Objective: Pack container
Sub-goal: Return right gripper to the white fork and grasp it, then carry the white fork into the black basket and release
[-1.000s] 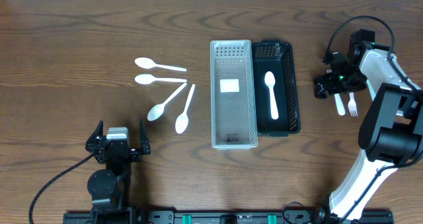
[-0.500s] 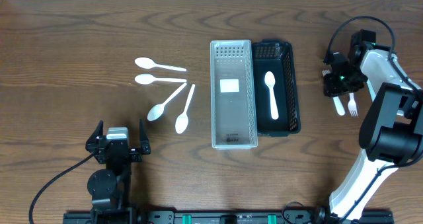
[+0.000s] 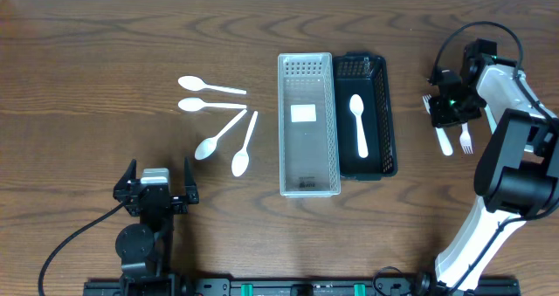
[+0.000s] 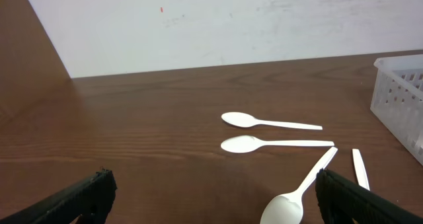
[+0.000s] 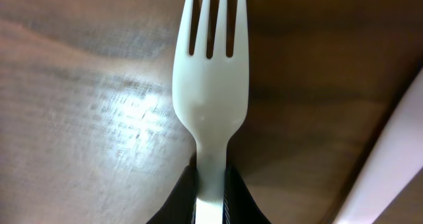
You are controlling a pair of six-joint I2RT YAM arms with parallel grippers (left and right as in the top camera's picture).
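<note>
Gripping fork by its neck in closed right gripper, tines ahead of jaws. Pickup step, seemingly. Next: lift, carry to tray, release. Left gripper gaping, empty.

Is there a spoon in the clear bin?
No, the clear bin holds no cutlery; the one packed spoon lies in the black bin.

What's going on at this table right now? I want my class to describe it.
The right gripper is shut on a white fork at the table's right side, and a second fork lies next to it. The black tray already holds one spoon. The clear basket beside it has no cutlery in it. Four spoons lie to the left. The left gripper sits open near the front edge, holding nothing.
</note>
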